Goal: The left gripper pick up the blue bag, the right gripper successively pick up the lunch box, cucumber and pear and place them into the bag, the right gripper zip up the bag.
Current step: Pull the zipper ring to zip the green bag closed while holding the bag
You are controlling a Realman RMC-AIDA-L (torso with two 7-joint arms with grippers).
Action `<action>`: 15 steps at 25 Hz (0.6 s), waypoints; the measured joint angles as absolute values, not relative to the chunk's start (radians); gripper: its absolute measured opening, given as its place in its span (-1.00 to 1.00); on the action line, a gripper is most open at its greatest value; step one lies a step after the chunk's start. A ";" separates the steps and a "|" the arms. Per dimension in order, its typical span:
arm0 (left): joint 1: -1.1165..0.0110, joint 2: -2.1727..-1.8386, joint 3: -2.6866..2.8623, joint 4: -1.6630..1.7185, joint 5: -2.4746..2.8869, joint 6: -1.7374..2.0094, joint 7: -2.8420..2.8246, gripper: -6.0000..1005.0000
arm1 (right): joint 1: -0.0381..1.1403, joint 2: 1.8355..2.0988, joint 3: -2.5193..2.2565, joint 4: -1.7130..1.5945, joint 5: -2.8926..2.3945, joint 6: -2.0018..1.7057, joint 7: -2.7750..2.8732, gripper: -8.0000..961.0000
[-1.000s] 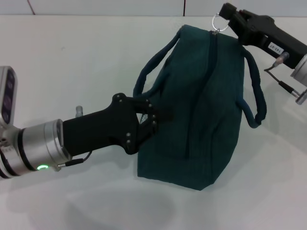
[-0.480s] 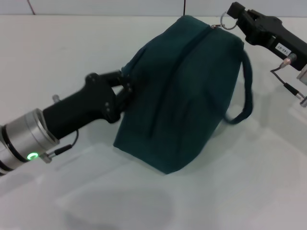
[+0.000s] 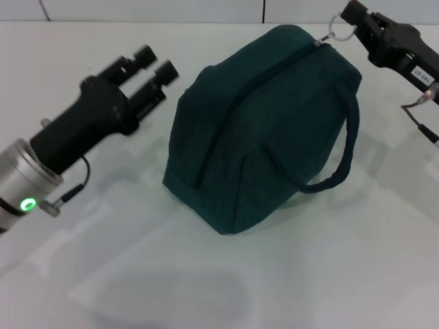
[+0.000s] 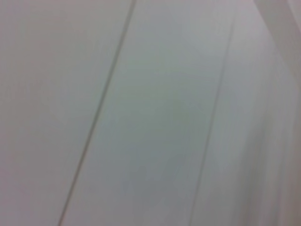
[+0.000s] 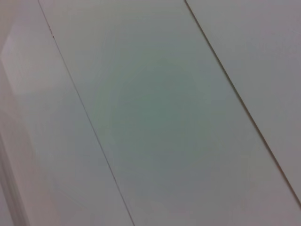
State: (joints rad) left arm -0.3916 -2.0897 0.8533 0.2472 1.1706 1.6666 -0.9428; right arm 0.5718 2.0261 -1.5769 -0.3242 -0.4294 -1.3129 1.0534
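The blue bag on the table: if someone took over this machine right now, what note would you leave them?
Left tool: open, off the blue bag, lifted beside it.
Right tool: at the zipper ring at the bag's far end; grip cannot be told.
Bag: on the white table, zipper looks closed.
Lunch box, cucumber, pear: not in view.
Left: probably only releasing the bag's side.

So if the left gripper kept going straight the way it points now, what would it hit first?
Probably nothing: the left gripper points up and away past the blue bag, toward bare table. Depth is hard to judge.

Dark teal bag point(image 3: 274, 130) — plain (unpatterned) — black pincers, white table point(image 3: 357, 274).
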 joint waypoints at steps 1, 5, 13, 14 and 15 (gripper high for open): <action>-0.392 -2.088 0.853 0.248 1.158 1.663 -0.956 -0.23 | 0.569 2.026 -1.577 -0.324 -0.429 -1.318 1.053 -0.96; -0.401 -2.080 0.855 0.302 1.144 1.624 -1.057 0.12 | 0.560 2.026 -1.577 -0.324 -0.426 -1.330 1.052 -0.96; -0.412 -2.057 0.856 0.614 1.252 1.526 -1.374 0.65 | 0.540 2.025 -1.577 -0.322 -0.422 -1.348 1.033 -0.96; -0.422 -2.045 0.856 0.650 1.275 1.499 -1.436 0.72 | 0.540 2.025 -1.577 -0.322 -0.422 -1.348 1.033 -0.96; -0.432 -2.031 0.856 0.681 1.302 1.473 -1.493 0.78 | 0.539 2.024 -1.577 -0.321 -0.420 -1.353 1.033 -0.96</action>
